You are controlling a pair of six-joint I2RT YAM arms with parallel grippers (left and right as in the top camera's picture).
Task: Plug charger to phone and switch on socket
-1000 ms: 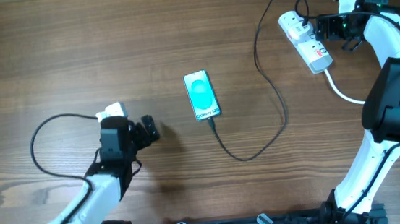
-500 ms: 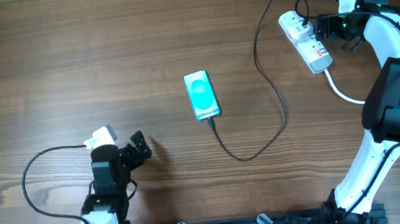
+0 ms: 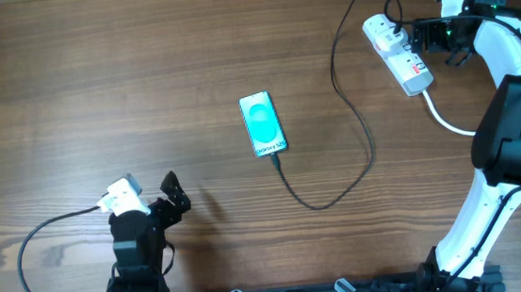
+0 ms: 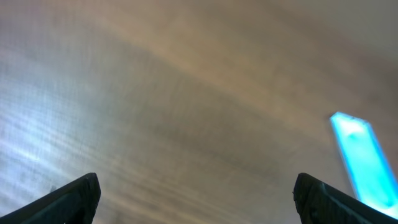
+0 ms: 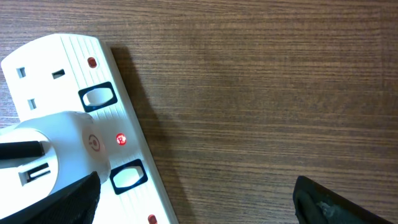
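- Brown wood table [image 3: 140,62] with everything on it
- The phone [image 3: 262,124] lies flat near the middle, blue-green screen up
- The thin black charger [image 3: 352,110] loops from the socket [image 3: 398,54] to the phone, and its small end touches the phone's lower edge
- The socket sits far right, with a white plug [image 5: 50,146] in it and a red light [image 5: 121,139] glowing
- The left tool [image 3: 174,193] is wide apart, empty, well away from the phone
- The right tool [image 5: 198,199] is wide apart, empty, just beside the socket
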